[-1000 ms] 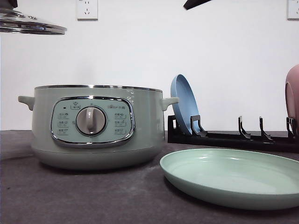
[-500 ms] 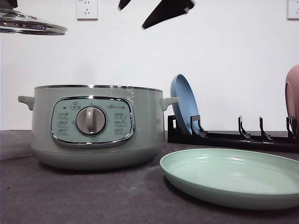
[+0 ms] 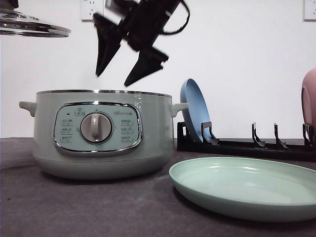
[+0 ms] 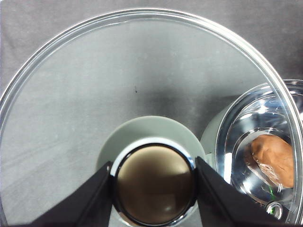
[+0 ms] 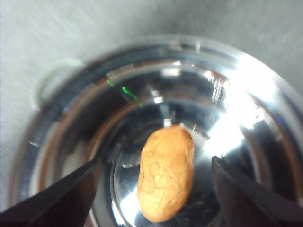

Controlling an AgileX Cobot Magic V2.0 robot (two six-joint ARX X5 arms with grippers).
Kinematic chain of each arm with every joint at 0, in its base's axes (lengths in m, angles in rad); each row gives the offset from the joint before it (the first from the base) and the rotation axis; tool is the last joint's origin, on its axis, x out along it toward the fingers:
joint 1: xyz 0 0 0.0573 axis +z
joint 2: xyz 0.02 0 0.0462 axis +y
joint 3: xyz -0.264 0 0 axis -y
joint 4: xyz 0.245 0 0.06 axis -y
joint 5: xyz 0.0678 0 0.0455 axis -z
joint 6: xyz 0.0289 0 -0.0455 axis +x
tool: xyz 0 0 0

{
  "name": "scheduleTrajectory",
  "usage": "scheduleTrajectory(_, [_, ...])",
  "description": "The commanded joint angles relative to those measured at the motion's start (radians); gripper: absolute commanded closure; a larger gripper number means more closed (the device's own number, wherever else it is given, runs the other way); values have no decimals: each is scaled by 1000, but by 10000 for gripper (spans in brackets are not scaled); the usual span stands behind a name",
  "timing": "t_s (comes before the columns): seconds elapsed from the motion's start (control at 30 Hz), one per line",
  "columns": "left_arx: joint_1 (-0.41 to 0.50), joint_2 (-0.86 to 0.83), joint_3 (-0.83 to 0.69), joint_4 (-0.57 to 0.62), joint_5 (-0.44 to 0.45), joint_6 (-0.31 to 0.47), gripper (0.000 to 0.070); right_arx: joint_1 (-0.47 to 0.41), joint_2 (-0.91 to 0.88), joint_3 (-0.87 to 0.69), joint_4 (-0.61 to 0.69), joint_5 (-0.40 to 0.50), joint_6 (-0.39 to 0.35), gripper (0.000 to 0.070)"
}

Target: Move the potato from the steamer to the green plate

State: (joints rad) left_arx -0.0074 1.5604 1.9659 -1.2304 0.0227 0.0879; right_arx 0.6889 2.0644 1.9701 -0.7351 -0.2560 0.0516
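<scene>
The steamer (image 3: 98,133) stands uncovered at the left of the table. In the right wrist view the potato (image 5: 165,172) lies in the steamer's shiny inner pot (image 5: 236,85). My right gripper (image 3: 113,79) hangs open just above the rim, its fingers (image 5: 57,198) spread either side of the potato without touching it. The left gripper (image 4: 152,163) is shut on the brown knob (image 4: 154,184) of the glass lid (image 3: 29,27), held high at the upper left. Through the glass, the potato (image 4: 274,158) shows below. To the steamer's right lies the green plate (image 3: 247,187), nothing on it.
A black dish rack (image 3: 247,145) stands behind the green plate, holding a blue plate (image 3: 195,111) upright. A pink plate (image 3: 309,98) stands in it at the right edge. The grey tabletop (image 3: 98,207) stretches in front of the steamer.
My right gripper has come down from the top edge and moved left, now hanging open over the steamer. The lid and left gripper have stayed put.
</scene>
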Motion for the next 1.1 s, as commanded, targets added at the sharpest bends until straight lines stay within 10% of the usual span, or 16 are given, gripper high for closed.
scheduleTrajectory(0.0, [2,-15,42,38,-1,-2,699,16,33,32,13,8,-8,232])
scheduleTrajectory(1.07, [2,-15,42,30,-1,-2,699,54,184,32,13,119,-7,279])
